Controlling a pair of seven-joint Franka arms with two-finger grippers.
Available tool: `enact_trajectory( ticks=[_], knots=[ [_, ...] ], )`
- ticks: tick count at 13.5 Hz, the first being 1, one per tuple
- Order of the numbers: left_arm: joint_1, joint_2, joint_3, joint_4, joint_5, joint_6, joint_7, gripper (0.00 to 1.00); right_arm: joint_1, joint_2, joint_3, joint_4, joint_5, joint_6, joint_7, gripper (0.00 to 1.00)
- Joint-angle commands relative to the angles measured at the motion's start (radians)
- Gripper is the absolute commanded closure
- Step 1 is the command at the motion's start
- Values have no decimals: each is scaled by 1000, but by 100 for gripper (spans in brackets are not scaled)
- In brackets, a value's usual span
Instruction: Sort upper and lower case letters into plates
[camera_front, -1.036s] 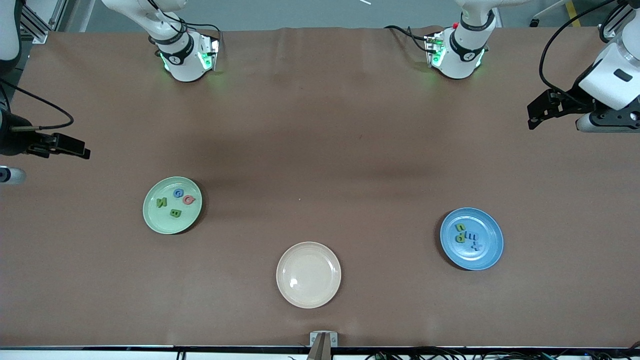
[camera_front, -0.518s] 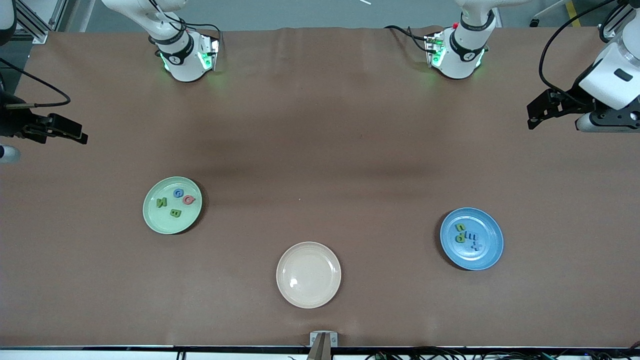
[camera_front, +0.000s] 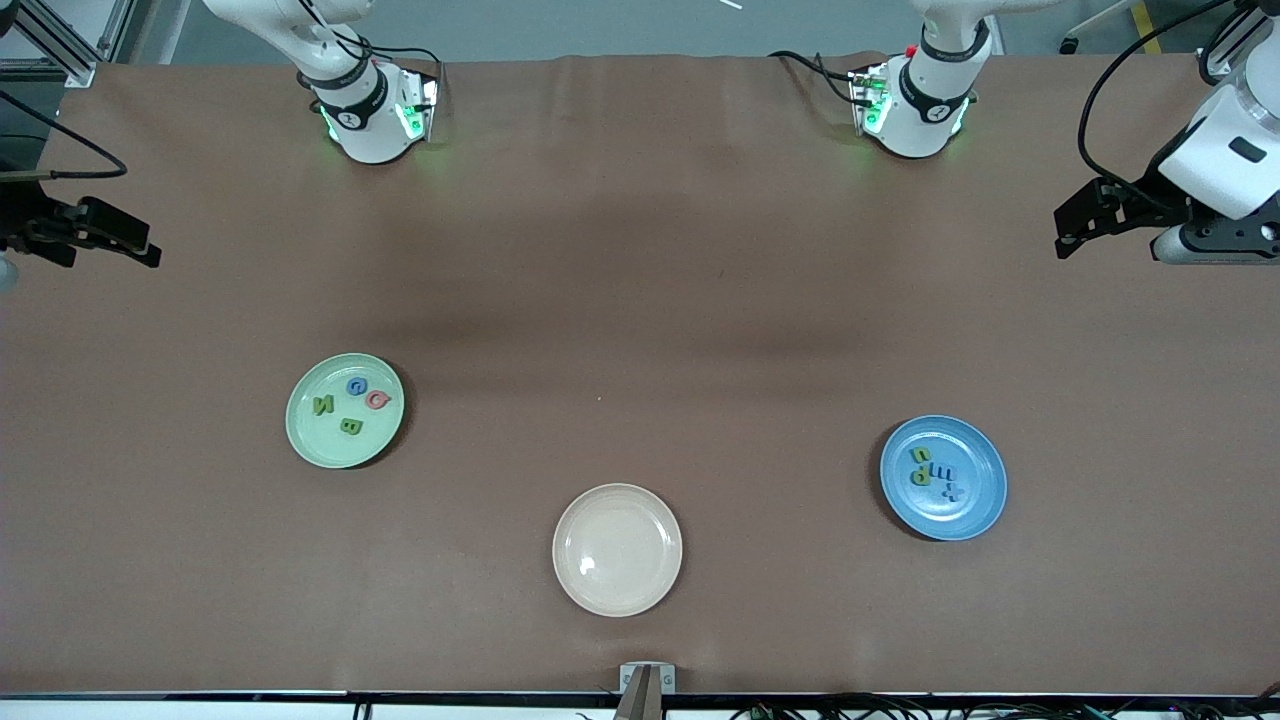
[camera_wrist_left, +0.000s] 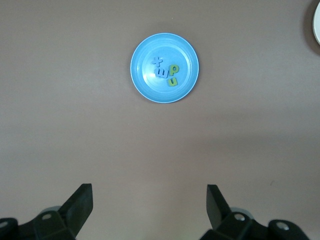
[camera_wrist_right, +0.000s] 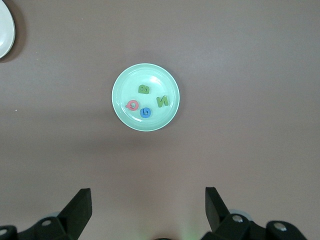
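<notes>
Right end effector drawn back toward desk edge, fingers spread; left end effector spread too. Capital letters in mint plate; lowercase letters in blue plate; cream plate bare.

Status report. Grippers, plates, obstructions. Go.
Left gripper and right gripper open, empty, raised at the table's ends. Green plate and blue plate hold letters. Beige plate bare. Nothing obstructing.

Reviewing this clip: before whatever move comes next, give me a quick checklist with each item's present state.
1. Mint green plate holds capitals B, N, G, Q: ok.
2. Blue plate holds small letters: ok, though not every letter reads clearly.
3. Cream plate holds no letters: ok.
4. No loose letters on the table: ok.
5. Left gripper open, holding nothing: ok.
6. Right gripper open, holding nothing: ok.
</notes>
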Motion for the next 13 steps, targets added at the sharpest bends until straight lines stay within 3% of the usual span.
enact_trajectory(
  ticks=[1,13],
  knots=[
    [8,5,2,18,-34,-1,25,0,-3,-50,4,-43,-15,17,-13,0],
    [4,3,2,26,-23,-6,22,0,6,-98,6,-82,-21,23,-9,0]
  ],
)
